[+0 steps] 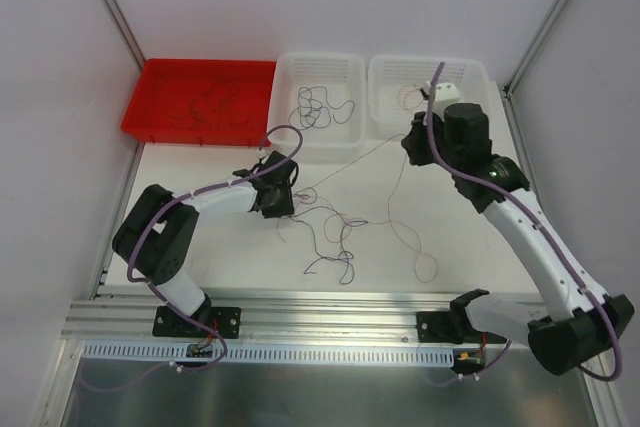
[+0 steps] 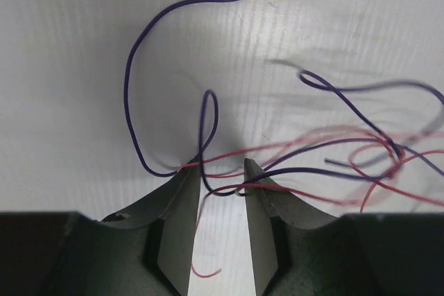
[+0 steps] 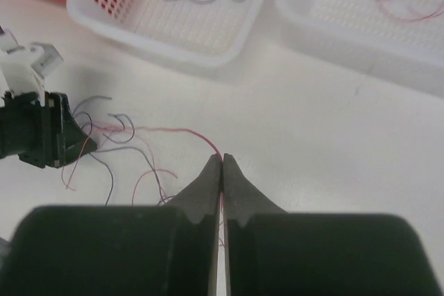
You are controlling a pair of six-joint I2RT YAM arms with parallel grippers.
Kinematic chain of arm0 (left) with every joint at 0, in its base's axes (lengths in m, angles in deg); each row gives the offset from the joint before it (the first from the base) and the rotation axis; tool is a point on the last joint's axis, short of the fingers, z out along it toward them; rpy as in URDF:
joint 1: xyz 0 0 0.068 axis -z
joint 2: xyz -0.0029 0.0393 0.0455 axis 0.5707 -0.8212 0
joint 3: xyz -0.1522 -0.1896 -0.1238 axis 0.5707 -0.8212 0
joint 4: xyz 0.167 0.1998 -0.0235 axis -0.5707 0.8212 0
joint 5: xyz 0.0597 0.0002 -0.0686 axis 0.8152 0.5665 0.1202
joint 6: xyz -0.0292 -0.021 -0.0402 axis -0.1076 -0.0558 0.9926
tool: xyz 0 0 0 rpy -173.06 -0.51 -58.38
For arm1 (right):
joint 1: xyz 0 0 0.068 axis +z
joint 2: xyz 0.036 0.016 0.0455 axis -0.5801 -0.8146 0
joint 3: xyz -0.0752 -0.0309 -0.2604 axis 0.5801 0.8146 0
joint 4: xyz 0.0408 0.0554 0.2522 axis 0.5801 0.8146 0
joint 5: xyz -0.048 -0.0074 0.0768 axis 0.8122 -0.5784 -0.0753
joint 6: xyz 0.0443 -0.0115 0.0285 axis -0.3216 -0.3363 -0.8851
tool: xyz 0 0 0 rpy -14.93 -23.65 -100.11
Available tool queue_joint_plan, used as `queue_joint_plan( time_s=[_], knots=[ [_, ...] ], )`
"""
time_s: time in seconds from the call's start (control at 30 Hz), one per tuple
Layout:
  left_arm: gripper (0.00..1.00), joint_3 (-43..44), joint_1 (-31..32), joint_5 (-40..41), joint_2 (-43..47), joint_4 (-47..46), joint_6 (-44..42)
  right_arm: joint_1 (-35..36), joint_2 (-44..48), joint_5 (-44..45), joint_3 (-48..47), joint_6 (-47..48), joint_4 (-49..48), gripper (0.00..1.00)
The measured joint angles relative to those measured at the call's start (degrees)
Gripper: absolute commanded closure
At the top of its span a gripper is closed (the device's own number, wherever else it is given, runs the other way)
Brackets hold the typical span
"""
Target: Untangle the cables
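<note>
White surface (image 1: 240, 257), red tray (image 1: 135, 117) far left; left gripper (image 2: 222, 168) jaws apart, straddling the cables (image 1: 335, 237) mid-surface; right gripper (image 3: 222, 160) clamped on one red strand (image 3: 182, 131). Step: pulling a strand out. Next probably needs left pinning the tangle, right drawing away gently.

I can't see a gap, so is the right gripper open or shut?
Shut. In its wrist view the right gripper is closed with no gap, pinching a thin red wire at its tip.
</note>
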Motion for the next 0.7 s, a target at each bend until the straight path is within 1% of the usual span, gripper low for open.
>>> queue_joint_plan(
  time_s=[0.2,0.4,0.43,0.5,0.57,0.63,0.7],
  knots=[
    [0.7,-0.81,-1.77,0.0,0.68,-0.39,0.15,-2.97,11.87,5.01,-6.54,0.63,6.64,0.99],
    [0.75,-1.86,-3.41,-0.02,1.53,-0.76,0.11,-5.11,19.41,9.75,-7.34,0.52,10.71,0.99],
    [0.78,-2.19,-4.11,-0.02,1.81,-0.76,0.07,-5.46,20.39,10.71,-7.37,0.5,11.13,0.99],
    [0.91,-2.89,-5.53,0.09,2.49,-0.68,-0.15,-5.79,22.14,12.68,-7.39,0.44,11.72,0.99],
    [0.98,-3.5,-6.75,0.39,3.08,-0.33,-0.46,-5.95,23.56,15.54,-7.41,0.46,11.85,0.99],
    [1.0,-4.02,-8.07,1.09,3.76,0.37,-0.87,-6.05,24.55,18.64,-7.52,0.66,11.87,0.99],
    [1.0,-4.48,-9.7,1.86,4.42,1.05,-1.27,-6.19,25.11,21.79,-8.11,0.83,12.07,0.99]
  ],
)
